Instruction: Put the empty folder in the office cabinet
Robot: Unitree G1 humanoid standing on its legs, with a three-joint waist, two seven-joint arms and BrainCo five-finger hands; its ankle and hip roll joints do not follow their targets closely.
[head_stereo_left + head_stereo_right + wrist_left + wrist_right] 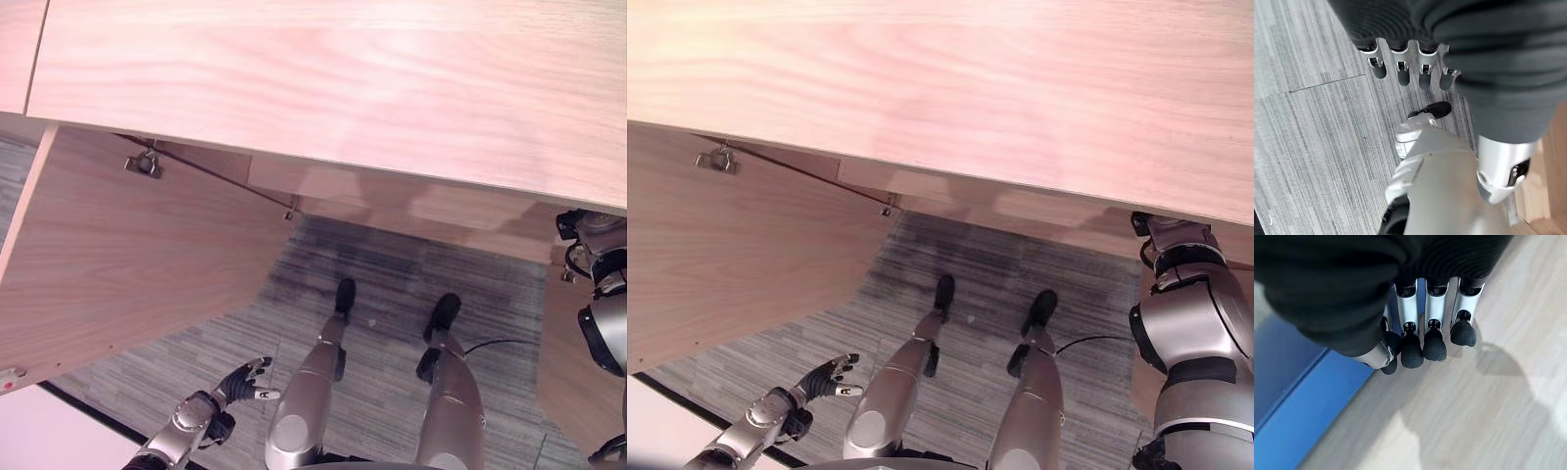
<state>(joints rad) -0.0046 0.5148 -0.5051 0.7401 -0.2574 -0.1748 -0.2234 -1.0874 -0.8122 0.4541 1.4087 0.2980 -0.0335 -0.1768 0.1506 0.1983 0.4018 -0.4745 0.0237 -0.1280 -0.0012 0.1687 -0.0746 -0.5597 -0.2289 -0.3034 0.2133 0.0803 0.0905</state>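
The pale wooden office cabinet [323,88] is filling the upper part of the head views, its broad light-grained top panel spreading from edge to edge. Its pale wooden door [127,255] is standing swung open below the left part of that panel, with a small metal hinge [144,164] showing near the door's upper edge. Grey striped carpet floor [392,284] is lying beneath the cabinet's front edge.

The left hand [245,380] is hanging low over the carpet, below the open door and well apart from the cabinet, with its fingers spread loosely and straight, holding nothing. In its own wrist view the left hand [1400,66] is showing its silver fingers reaching out in a relaxed row above the carpet, touching nothing.

The right arm is reaching in under the right end of the cabinet's top panel. In the right wrist view the right hand [1420,333] is hovering over a pale wooden shelf board [1484,401] inside the cabinet, its dark-tipped fingers bent downward in a close row with their tips near or at the board; whether they are touching it cannot be told. They are gripping nothing.

The flat blue folder [1298,411] is lying on that same shelf board, just beside the right hand, its straight edge running close past the thumb side; the fingers are not curling round it.
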